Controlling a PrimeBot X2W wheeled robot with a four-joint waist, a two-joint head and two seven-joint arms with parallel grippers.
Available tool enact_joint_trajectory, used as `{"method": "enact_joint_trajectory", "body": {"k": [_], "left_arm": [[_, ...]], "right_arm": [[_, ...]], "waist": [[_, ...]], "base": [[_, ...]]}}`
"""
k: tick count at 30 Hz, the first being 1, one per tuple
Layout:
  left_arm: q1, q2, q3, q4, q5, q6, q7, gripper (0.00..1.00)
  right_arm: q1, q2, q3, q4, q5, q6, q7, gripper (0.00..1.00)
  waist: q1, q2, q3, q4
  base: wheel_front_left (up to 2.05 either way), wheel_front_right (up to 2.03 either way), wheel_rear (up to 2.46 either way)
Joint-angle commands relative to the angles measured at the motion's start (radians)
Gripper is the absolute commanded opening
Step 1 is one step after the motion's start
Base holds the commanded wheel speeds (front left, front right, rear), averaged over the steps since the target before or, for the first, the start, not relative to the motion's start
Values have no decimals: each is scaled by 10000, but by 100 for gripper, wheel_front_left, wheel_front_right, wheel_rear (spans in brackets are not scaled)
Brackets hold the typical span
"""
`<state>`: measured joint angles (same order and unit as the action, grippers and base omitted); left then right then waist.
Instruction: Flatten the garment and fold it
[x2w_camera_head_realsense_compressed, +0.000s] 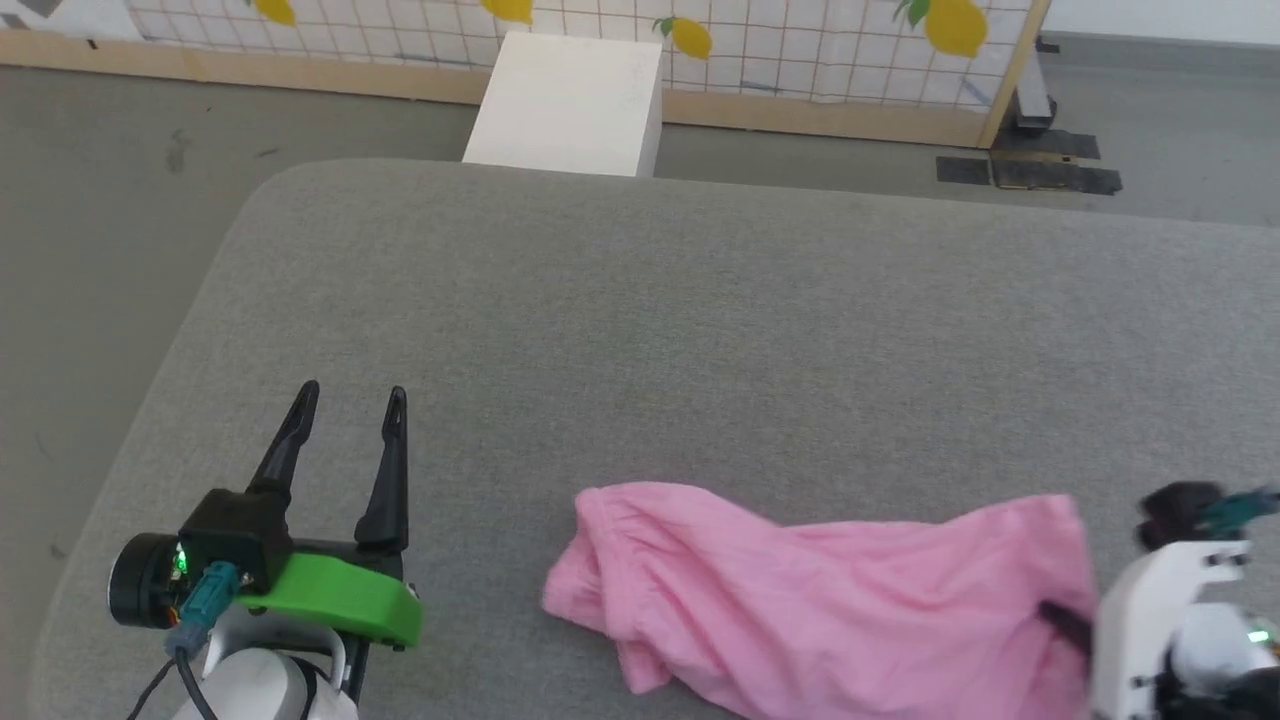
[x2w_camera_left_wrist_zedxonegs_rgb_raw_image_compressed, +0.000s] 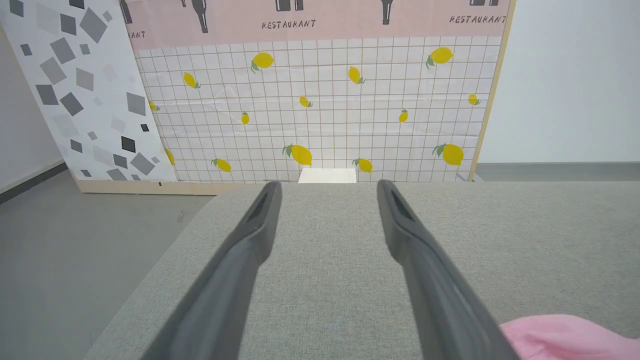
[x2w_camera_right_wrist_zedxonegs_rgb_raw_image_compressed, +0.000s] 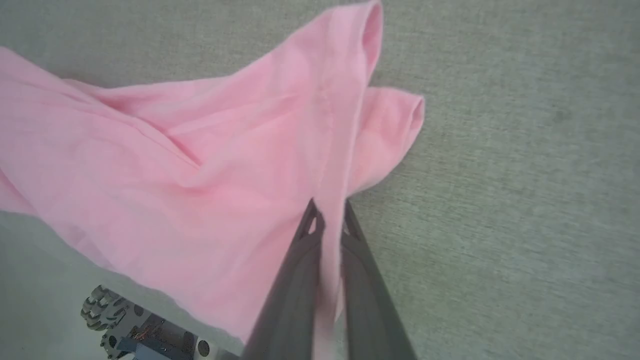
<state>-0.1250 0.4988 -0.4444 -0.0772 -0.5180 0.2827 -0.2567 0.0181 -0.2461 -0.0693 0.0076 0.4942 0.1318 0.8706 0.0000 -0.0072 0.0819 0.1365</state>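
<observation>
Head view shows the garment (x2w_camera_head_realsense_compressed: 820, 600) lying crumpled on the grey pad (x2w_camera_head_realsense_compressed: 700, 320), its long axis running left to right. Its gathered end points toward the left gripper (x2w_camera_head_realsense_compressed: 352, 392), which stands near it, fingers spread and empty. At the opposite end, the right gripper (x2w_camera_right_wrist_zedxonegs_rgb_raw_image_compressed: 328, 212) is clamped on a fold of the pink cloth.

Lower edge of garment (x2w_camera_head_realsense_compressed: 830, 600) off-frame

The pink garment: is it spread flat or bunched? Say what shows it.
Bunched: the garment lies in ridges and overlapping layers on the grey surface, and the right gripper is shut on a pinched fold.
</observation>
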Motion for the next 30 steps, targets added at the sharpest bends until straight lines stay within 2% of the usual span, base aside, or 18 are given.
{"method": "enact_joint_trajectory", "body": {"k": [1, 4, 6, 11, 17, 23, 26, 30], "left_arm": [[110, 49, -15, -45, 144, 34, 19, 100], [144, 55, -51, -90, 146, 66, 54, 100], [162, 42, -104, -126, 134, 85, 66, 100], [180, 64, -84, -103, 113, 101, 58, 100], [167, 109, -148, -97, 130, 100, 113, 100], [122, 92, -264, -88, 142, 77, 175, 100], [76, 75, -300, -65, 137, 62, 185, 100], [4, 61, -364, -14, 130, 12, 204, 100]], "right_arm": [[-169, -175, -282, -71, 7, -11, 133, 0], [-212, -383, -1115, -127, -15, -11, 509, 0], [-311, -634, -2649, -273, -77, -11, 1106, 0], [-559, -343, -3109, -718, 161, -11, 1478, 0], [-801, 477, -2566, -1671, 947, -11, 2269, 0], [-852, 1491, -1554, -1971, 1765, -11, 2932, 0], [-843, 1784, -932, -1774, 2069, -11, 2837, 0], [-848, 1939, -53, -974, 2475, -11, 2182, 0]], "waist": [[0, 72, -57, -78], [0, 72, -74, -168], [0, 72, -43, -296], [0, 72, -79, -412], [0, 72, -236, -468], [0, 72, -383, -396], [0, 72, -421, -345], [0, 72, -447, -223]], "base": [[0, 0, 0], [0, 0, 0], [0, 0, 0], [0, 0, 0], [0, 0, 0], [0, 0, 0], [0, 0, 0], [0, 0, 0]]}}
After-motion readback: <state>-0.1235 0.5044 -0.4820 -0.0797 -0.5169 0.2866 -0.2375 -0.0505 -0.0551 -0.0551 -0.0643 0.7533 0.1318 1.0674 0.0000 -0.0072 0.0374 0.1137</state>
